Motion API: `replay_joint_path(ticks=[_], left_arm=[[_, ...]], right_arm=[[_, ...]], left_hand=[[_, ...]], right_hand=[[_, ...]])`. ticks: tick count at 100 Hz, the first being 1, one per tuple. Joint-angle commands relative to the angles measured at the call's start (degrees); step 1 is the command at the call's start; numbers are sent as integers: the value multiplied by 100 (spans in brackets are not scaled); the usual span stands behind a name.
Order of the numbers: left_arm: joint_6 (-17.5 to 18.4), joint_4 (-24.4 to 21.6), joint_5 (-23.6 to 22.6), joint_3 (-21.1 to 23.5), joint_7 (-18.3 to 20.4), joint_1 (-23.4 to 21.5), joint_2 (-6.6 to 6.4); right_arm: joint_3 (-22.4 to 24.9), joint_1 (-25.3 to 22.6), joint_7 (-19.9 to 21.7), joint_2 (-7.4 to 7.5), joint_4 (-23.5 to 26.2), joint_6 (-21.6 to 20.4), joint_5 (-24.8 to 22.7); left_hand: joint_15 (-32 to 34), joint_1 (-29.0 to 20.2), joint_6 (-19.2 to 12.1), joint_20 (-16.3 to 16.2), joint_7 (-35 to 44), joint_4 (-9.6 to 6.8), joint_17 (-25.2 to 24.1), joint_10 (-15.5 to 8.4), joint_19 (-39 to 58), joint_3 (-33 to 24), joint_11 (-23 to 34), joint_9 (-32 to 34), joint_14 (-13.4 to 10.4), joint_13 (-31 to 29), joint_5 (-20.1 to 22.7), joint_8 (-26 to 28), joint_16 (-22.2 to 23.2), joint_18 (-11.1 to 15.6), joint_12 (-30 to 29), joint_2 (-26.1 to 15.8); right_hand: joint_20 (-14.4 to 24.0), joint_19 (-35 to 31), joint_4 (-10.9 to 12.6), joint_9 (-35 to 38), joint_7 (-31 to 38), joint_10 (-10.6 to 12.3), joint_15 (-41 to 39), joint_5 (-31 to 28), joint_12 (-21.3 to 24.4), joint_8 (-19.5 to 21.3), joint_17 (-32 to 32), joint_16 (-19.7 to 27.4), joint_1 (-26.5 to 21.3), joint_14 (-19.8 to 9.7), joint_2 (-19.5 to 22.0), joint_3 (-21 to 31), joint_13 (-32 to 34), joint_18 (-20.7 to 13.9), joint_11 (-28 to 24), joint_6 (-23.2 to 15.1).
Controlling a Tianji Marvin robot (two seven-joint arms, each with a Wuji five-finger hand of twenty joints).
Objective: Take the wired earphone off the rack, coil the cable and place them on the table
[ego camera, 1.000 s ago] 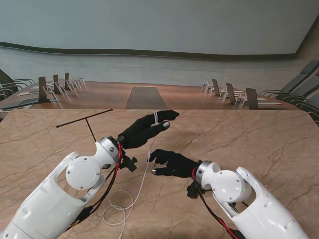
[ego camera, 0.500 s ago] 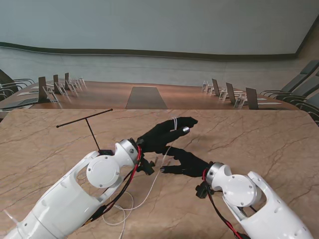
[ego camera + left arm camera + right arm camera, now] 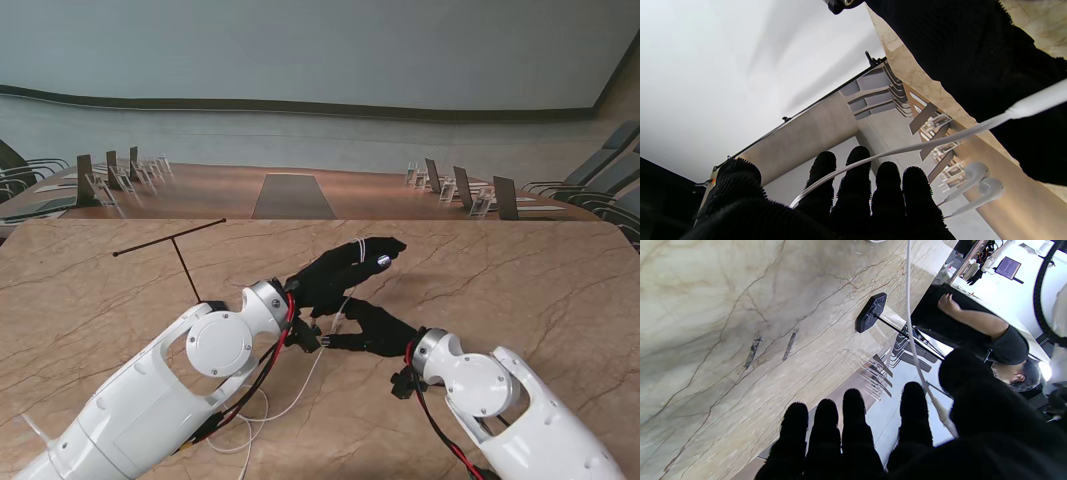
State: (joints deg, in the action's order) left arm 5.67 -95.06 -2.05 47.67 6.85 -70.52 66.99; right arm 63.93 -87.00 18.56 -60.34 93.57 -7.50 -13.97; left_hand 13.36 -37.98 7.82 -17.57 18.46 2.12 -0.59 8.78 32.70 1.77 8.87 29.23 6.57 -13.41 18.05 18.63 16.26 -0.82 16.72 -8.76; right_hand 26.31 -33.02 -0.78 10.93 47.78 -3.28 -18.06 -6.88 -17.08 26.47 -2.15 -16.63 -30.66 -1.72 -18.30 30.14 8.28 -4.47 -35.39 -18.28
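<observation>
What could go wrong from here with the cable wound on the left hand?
1. The white cable only crosses the left hand's extended fingers; the wraps could slip off the tips.
2. The earbuds dangle free and might snag.
3. The right hand lets the cable run loosely between its open thumb and forefinger; slack trails toward loose loops near the left arm, and pulling could tangle or drag them.

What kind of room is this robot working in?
Most likely a lab or workshop: a long brown marble-patterned table, with a printed meeting-room backdrop behind it showing rows of dark chairs along another wooden table, white name-card holders at the seats, and a curved pale wall.
</observation>
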Motion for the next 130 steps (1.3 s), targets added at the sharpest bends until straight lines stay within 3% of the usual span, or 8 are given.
replay_joint_path(ticks=[1, 9, 17, 34, 54, 73, 98, 130], left_arm=[[-31, -36, 10, 16, -1, -80, 29], [-29, -60, -7, 54, 11, -115, 15], [-17, -87, -12, 103, 1, -158, 8], [14, -160, -25, 207, 22, -252, -22], [9, -212, -3, 287, 68, -352, -48], [42, -235, 62, 313, 59, -424, -49], [43, -182, 293, 257, -66, -489, 17], [-84, -139, 512, 209, -239, -586, 98]], right_arm=[[-65, 73, 0, -65, -9, -57, -8], [-195, 187, -36, -84, -86, -87, 46], [-332, 310, -53, -98, -152, -113, 85], [-567, 489, -114, -133, -232, -28, 125], [-703, 593, -134, -162, -365, 265, 110], [-673, 634, -258, -199, -533, 422, 47], [-555, 659, -223, -182, -628, 647, -142], [-494, 699, -354, -216, -805, 800, -237]], left_hand=[[24, -72, -143, 103, 142, 94, -75, -121, -68, 32, 38, -4, -244, 56, 79, -45, -37, 308, -47, -67], [23, -64, -155, 105, 144, 95, -73, -231, -73, 35, 54, -3, -262, 60, 70, -44, -37, 308, -42, -77], [30, -69, -154, 100, 157, 95, -69, -198, -65, 35, 64, 9, -249, 50, 88, -39, -34, 304, -42, -66], [45, -43, -153, 79, 172, 94, -60, -54, -24, 46, 52, 32, -207, 10, 106, -30, -28, 248, -52, -51], [55, -42, -172, 54, 190, 83, -62, -236, 27, 28, 84, 60, -211, -9, 146, -11, -22, 256, -35, -32], [93, -85, -206, 19, 206, 75, -22, -50, 102, 10, 101, 113, -157, -84, 159, 15, -2, 222, -30, -11], [215, -252, -302, -71, 294, 42, 64, -199, 286, -26, 183, 291, -94, -232, 211, 96, 55, 205, 32, 91], [310, -418, -363, -133, 412, 31, 118, -170, 415, -28, 270, 338, -14, -300, 204, 203, 108, 180, 107, 141]], right_hand=[[-96, -51, -229, 43, 233, 273, -61, -229, -65, 20, -14, 75, 90, -269, -243, 110, -28, -378, -99, -391], [-134, -163, -263, 180, 327, 289, -120, -827, -41, -9, -48, 82, 20, -291, -264, 209, -16, -421, -35, -538], [-344, -366, -618, 407, 814, 314, -255, -1396, -69, -743, -72, 89, -375, -345, -296, -51, -8, -467, -1, -518], [-419, -891, -520, 1591, 1418, 119, -832, -2928, -172, -1012, 106, -121, -1302, -372, -110, -109, 315, -501, -133, 78], [-818, -1638, -384, 2143, 1696, -225, -984, -2852, -280, -654, 170, -223, -1516, -211, -468, 1430, 661, -403, -227, 262], [-985, -1938, -191, 2318, 2041, -399, -1147, -3263, -369, 873, 217, -310, -1509, -67, -605, 2500, 797, -356, -474, 217], [-1006, -1991, 4, 2244, 2328, -435, -1203, -3248, -407, 1482, 208, -340, -1468, -35, -474, 2761, 777, -362, -600, 297], [-1022, -2003, 82, 2228, 2326, -319, -1189, -3269, -374, 1530, 147, -334, -1415, -143, -478, 2798, 696, -468, -570, 289]])
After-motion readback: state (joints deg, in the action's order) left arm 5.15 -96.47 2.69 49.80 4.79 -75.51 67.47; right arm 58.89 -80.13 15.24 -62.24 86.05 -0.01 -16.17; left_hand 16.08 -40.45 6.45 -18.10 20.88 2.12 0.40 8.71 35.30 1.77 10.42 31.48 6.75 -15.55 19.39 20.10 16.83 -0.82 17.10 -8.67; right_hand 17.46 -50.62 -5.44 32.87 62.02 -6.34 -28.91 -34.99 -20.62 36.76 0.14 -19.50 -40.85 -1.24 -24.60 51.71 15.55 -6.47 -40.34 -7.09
